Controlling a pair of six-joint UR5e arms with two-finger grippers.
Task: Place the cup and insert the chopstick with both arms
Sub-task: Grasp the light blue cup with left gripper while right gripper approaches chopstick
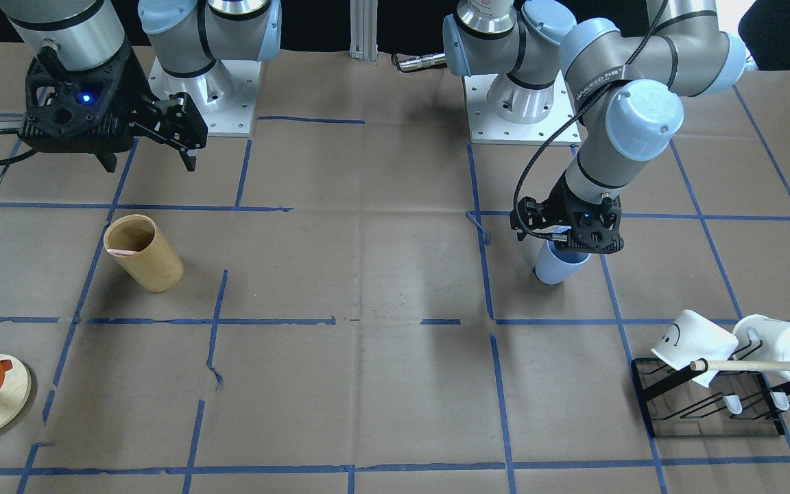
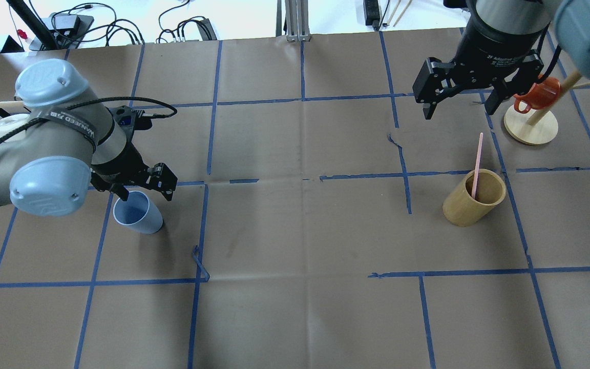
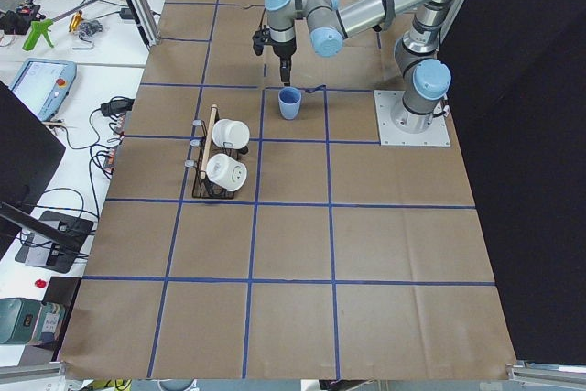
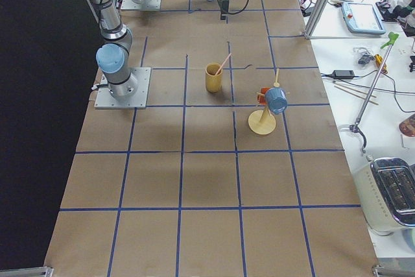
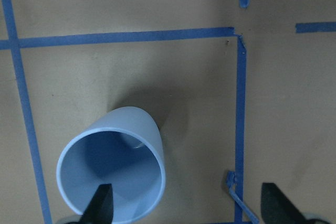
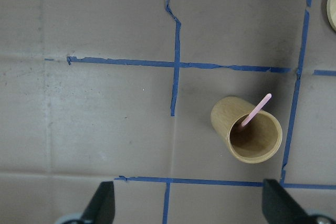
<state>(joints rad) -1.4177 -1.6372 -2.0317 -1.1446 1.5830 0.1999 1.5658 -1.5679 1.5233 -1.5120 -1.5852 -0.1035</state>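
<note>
The light blue cup [image 2: 138,212] stands upright on the table; it also shows in the front view [image 1: 558,264] and the left wrist view [image 5: 113,169]. My left gripper [image 2: 141,187] hovers just above it, open and empty, with one fingertip [image 5: 102,203] over the cup's rim and the other beside it. A pale pink chopstick [image 2: 477,164] leans inside the tan wooden cylinder [image 2: 471,200], as the right wrist view shows for the chopstick [image 6: 255,111] and cylinder [image 6: 254,137]. My right gripper [image 2: 459,105] is open and empty, high above the table and apart from the cylinder.
A black rack [image 1: 710,405] with two white mugs [image 1: 693,336] and a long wooden rod [image 1: 765,366] stands past the cup. A round wooden stand [image 2: 530,128] with an orange mug [image 2: 538,95] sits near the right gripper. Blue tape lines grid the brown table.
</note>
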